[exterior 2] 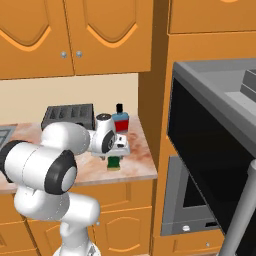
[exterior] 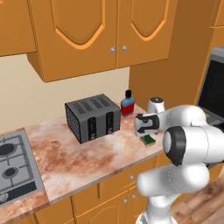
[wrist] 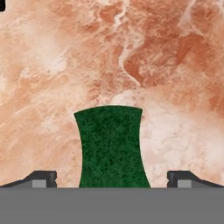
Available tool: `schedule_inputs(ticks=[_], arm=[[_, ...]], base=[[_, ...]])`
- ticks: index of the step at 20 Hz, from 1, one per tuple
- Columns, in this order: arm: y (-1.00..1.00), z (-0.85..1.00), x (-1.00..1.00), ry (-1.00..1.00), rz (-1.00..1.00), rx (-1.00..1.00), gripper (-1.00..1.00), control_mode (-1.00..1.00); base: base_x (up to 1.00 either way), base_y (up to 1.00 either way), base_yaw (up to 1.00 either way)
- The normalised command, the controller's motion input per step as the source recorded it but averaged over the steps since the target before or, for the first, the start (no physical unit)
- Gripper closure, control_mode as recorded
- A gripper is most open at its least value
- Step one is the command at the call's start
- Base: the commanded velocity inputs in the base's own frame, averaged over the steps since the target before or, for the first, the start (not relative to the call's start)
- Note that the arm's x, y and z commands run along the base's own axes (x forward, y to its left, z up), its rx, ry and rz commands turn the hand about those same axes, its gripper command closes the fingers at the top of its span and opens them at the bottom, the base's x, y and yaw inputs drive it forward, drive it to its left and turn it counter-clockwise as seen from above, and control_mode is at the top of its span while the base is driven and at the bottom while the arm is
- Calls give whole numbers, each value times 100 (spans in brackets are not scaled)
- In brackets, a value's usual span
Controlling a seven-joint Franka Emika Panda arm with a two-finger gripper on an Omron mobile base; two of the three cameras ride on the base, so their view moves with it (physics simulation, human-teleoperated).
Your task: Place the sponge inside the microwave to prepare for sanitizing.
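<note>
The sponge (exterior: 148, 140) (exterior 2: 114, 163) lies flat on the marble counter (exterior: 78, 157) near its right end, dark green top up (wrist: 111, 146). My gripper (exterior: 148, 134) (exterior 2: 115, 156) hangs just above it, pointing down and open. In the hand view the two fingertips (wrist: 41, 178) stand on either side of the sponge, apart from it, and the gripper (wrist: 111, 180) is centred over it. The microwave (exterior 2: 215, 150) is built into the tall cabinet to the right, its dark glass door swung out and its long grey bar handle (exterior 2: 240, 220) at the lower right; its edge (exterior: 214, 87) shows too.
A grey toaster (exterior: 92, 117) (exterior 2: 69, 116) stands behind and left of the sponge. A blue-and-red bottle (exterior: 127, 105) (exterior 2: 120, 120) with a black cap stands by the back wall. A stove (exterior: 11, 162) lies at the far left. A grey oven (exterior 2: 190, 200) sits below the microwave.
</note>
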Motion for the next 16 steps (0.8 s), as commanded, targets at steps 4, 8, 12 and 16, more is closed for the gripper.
schedule_inputs(ticks=[4, 8, 12, 16], arm=[[0, -18, 0, 0, 0, 1, -100, -100], [0, -36, 0, 0, 0, 1, -100, -100], [0, -24, 0, 0, 0, 0, -100, -100], [0, -9, 3, 0, 0, 0, -100, -100]], base=[[0, 0, 0], [0, 0, 0], [0, 0, 0], [0, 0, 0]])
